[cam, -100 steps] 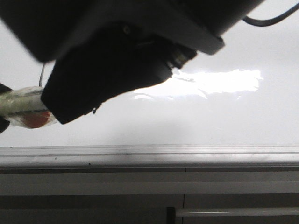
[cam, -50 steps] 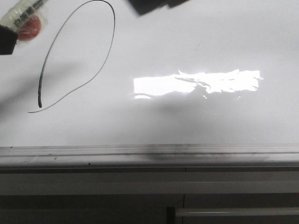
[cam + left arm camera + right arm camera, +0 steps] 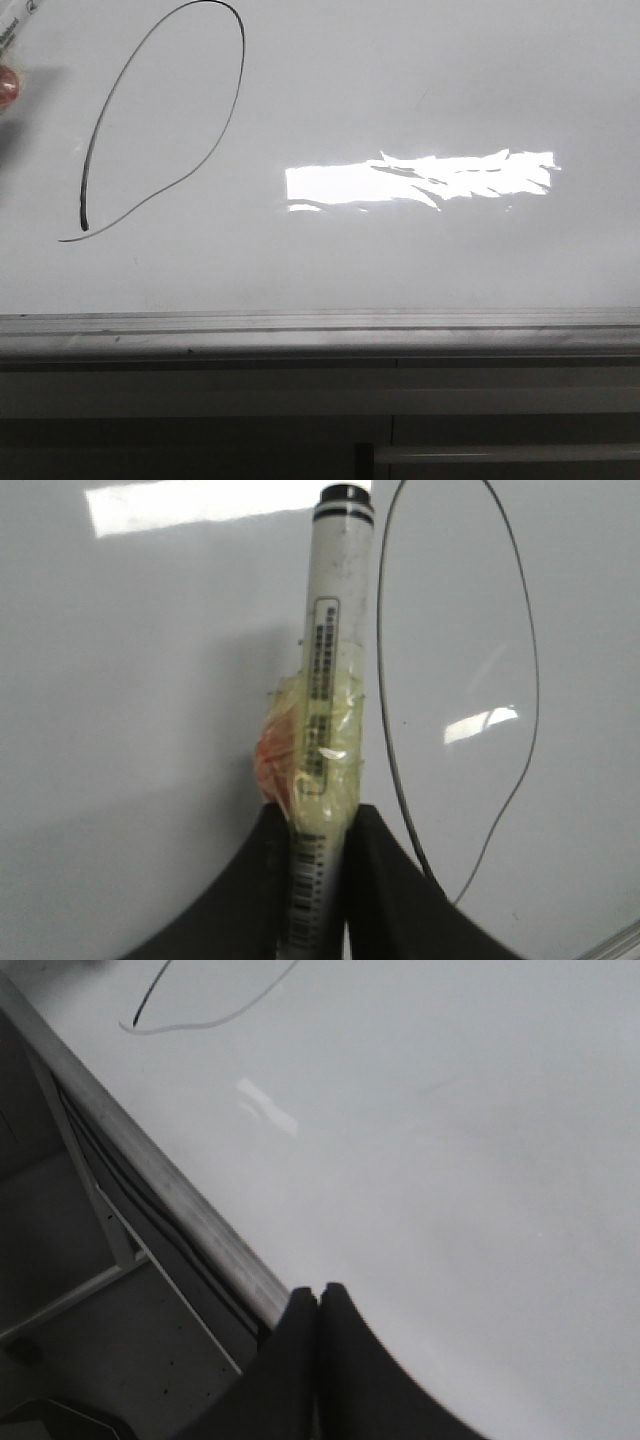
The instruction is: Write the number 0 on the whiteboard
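The number 0 (image 3: 160, 120) is a thin black slanted oval loop, open at its lower left, on the whiteboard (image 3: 420, 90). It also shows in the left wrist view (image 3: 520, 680) and partly in the right wrist view (image 3: 190, 1020). My left gripper (image 3: 315, 825) is shut on a white marker (image 3: 335, 680) with a black cap, wrapped in tape, held beside the loop. A sliver of the marker (image 3: 12, 25) shows at the front view's left edge. My right gripper (image 3: 320, 1295) is shut and empty over the whiteboard's lower rail (image 3: 150, 1160).
The grey metal rail (image 3: 320, 325) runs along the whiteboard's near edge. A bright glare patch (image 3: 420, 178) lies mid-board. Dark cabinet fronts (image 3: 200, 440) sit below the rail.
The dark arm that covered the front view a second ago has left it. The marker has slid off towards the upper left edge, and the whole loop is now uncovered.
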